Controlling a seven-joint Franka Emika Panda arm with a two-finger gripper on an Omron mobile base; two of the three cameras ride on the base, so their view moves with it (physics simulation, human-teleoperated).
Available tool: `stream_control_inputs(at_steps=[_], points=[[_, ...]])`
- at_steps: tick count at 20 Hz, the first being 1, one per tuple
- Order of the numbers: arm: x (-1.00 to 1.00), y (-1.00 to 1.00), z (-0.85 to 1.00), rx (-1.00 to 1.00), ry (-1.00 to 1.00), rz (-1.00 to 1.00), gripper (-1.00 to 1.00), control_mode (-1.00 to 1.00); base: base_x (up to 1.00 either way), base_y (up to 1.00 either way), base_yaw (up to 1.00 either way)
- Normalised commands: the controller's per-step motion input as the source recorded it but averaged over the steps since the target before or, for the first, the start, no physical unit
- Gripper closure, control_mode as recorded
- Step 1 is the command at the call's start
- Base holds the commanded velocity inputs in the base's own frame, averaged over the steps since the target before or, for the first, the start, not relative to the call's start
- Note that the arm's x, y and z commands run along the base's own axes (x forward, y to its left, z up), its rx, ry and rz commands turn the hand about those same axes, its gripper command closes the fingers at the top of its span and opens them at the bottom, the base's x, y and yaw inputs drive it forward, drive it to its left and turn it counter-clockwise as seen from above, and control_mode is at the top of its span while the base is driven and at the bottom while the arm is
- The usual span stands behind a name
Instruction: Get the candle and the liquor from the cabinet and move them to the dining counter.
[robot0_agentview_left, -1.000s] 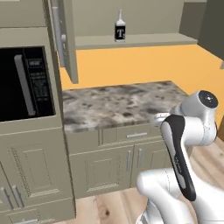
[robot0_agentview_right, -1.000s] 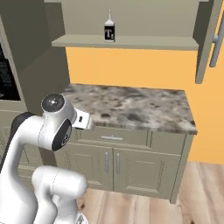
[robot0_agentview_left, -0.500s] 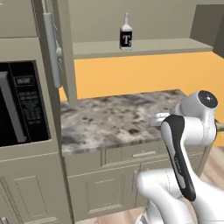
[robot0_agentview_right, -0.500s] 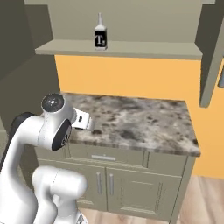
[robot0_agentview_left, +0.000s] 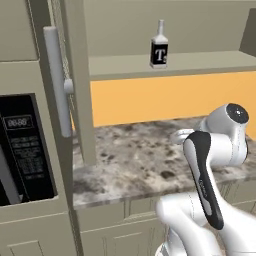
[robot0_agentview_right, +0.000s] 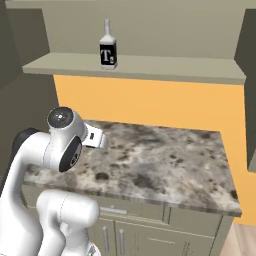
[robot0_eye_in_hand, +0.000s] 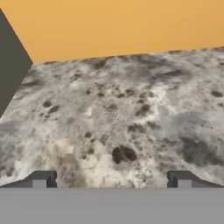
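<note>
The liquor (robot0_agentview_left: 159, 51) stands upright on the open cabinet's shelf (robot0_agentview_left: 200, 64), at about 12 o'clock in both base views, high above the marble worktop (robot0_agentview_right: 165, 165), with no candle to be seen beside it. The claw (robot0_eye_in_hand: 111, 180) hangs low over that worktop with its jaws spread wide and nothing in them, so I judge the step is the reach: lift the arm clear of the shelf's front edge, level the claw, and close round the bottle's broad body, not its narrow neck

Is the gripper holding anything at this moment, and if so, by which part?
Nothing is held. The gripper is open over the marble worktop, its fingertips wide apart with nothing between them. The liquor stands untouched in the cabinet.
</note>
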Motion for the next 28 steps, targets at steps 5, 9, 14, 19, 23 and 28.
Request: stream_control_inputs(at_steps=[5,9,14,19,23,28], points=[[0.0,0.0,0.0,0.0,0.0,0.0,-1.0,1.0,0.61,-0.2,0.09],[0.0,0.0,0.0,0.0,0.0,0.0,-1.0,1.0,0.39,-0.09,0.03],[0.0,0.0,0.0,0.0,0.0,0.0,-1.0,1.0,0.03,0.0,0.0],[0.0,0.0,0.0,0.0,0.0,0.0,-1.0,1.0,0.0,0.0,0.0],[0.0,0.0,0.0,0.0,0.0,0.0,-1.0,1.0,0.0,0.0,0.0],[0.0,0.0,0.0,0.0,0.0,0.0,-1.0,1.0,0.0,0.0,0.0]])
